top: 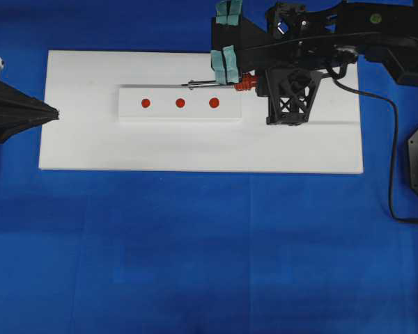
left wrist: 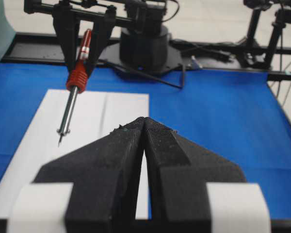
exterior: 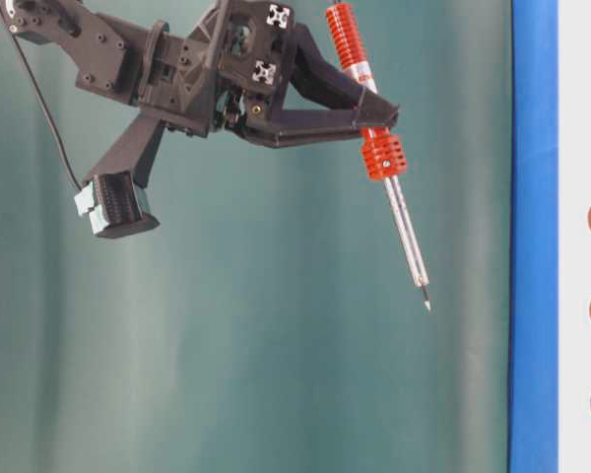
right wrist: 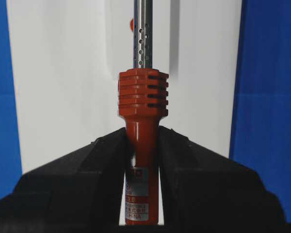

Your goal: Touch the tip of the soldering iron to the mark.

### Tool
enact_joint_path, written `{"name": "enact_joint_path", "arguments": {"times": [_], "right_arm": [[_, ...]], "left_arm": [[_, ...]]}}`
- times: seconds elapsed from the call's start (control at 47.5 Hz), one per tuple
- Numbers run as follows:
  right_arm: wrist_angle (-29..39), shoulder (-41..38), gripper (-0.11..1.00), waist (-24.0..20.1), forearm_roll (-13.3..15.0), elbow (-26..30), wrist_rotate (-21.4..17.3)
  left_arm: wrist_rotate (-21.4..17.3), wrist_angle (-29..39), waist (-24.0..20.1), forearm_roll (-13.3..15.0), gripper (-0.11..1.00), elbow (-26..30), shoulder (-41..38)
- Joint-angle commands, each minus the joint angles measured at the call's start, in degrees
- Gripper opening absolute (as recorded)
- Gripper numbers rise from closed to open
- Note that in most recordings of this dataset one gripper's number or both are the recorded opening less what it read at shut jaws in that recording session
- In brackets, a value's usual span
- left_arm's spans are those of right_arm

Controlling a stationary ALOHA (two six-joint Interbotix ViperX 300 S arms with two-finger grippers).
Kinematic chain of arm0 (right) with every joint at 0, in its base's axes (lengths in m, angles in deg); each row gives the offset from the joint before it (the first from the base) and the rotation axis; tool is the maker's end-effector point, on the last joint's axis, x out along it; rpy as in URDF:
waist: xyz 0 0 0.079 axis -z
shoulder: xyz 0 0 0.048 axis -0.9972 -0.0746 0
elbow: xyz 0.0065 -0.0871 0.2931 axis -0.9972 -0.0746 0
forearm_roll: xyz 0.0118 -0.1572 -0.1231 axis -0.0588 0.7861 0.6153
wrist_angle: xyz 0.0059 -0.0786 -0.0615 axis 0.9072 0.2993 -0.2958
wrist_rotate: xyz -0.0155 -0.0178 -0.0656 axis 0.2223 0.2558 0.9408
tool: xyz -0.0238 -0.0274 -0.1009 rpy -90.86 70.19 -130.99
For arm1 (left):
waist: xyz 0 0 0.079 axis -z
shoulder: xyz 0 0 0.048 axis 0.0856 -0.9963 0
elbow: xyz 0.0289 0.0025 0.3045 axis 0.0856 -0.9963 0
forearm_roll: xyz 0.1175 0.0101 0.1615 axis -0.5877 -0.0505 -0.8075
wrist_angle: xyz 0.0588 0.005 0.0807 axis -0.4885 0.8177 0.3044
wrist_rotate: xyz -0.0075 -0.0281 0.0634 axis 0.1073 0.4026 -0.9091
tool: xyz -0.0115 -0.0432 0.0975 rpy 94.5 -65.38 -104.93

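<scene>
- Right gripper (right wrist: 141, 145) clamped on soldering iron (right wrist: 141, 126); both black fingers press the red-orange handle just behind the ribbed collar.
- Iron is held up in the air, tilted tip-down. Table-level view shows the silver shaft and dark tip (exterior: 426, 301) hanging free, touching nothing.
- Overhead view: shaft runs leftward from the gripper along the far edge of the white block (top: 180, 118). Tip (top: 185, 85) sits near that edge, roughly level with the middle dot but off to the far side of it.
- Mark (top: 180, 103), the middle red dot of three in a row on the block, is uncovered; iron tip is apart from it.
- End dots (top: 145, 103) and (top: 214, 103) sit either side of the mark, also uncovered.
- Block lies on a white board (top: 299, 149), which lies on a blue table cover (top: 195, 250).
- Black cord (top: 393, 153) trails from the right arm down the right side of the overhead view.
- Left gripper (left wrist: 144, 128) closed with nothing in it, fingertips meeting. It sits at the left end of the board, pointing at the block, well apart from the iron.
</scene>
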Motion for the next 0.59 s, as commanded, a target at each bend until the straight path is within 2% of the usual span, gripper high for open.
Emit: {"name": "enact_joint_path", "arguments": {"times": [0.0, 0.211, 0.569], "right_arm": [[-1.0, -1.0, 0.06, -0.1, -0.1, 0.4, -0.1], [-3.8, -6.4, 0.06, -0.1, -0.1, 0.4, 0.2], [-6.2, -11.4, 0.06, 0.6, -0.1, -0.3, 0.6]], "left_arm": [[0.0, -0.4, 0.0, -0.1, 0.00, 0.5, -0.2], [0.0, -0.4, -0.1, -0.1, 0.00, 0.5, -0.4], [0.0, -0.4, -0.1, -0.1, 0.00, 0.5, -0.6]]}}
